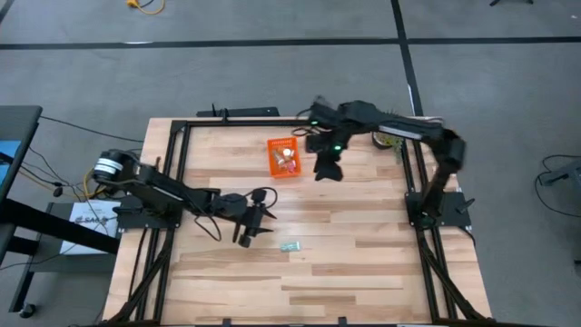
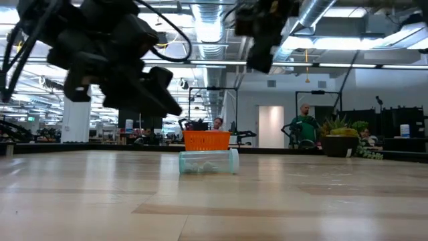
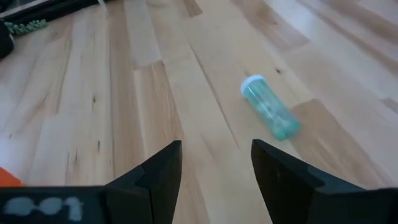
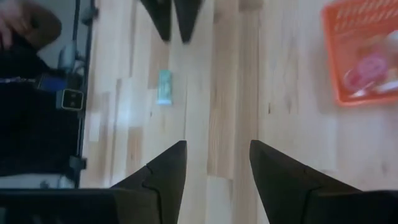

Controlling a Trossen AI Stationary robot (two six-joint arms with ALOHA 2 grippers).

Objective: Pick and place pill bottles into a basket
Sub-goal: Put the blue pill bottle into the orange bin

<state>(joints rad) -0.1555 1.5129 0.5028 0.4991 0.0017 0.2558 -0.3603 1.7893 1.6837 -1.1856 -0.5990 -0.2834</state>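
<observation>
My left pincer (image 1: 257,221), released and empty, hangs above the wooden surface (image 1: 363,263) near the one teal pill bottle (image 1: 290,247) lying on its side, not yet lined up to grasp it. My right pincer (image 1: 327,169), also released, is moving beside the orange basket (image 1: 282,156), which already holds bottles.

Bare table (image 1: 363,263) surrounds the lying teal bottle (image 1: 290,247); nothing blocks approach

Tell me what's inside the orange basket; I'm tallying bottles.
The basket holds pinkish-white and yellowish bottles, blurred together; their number and anything beneath them can't be made out.
</observation>
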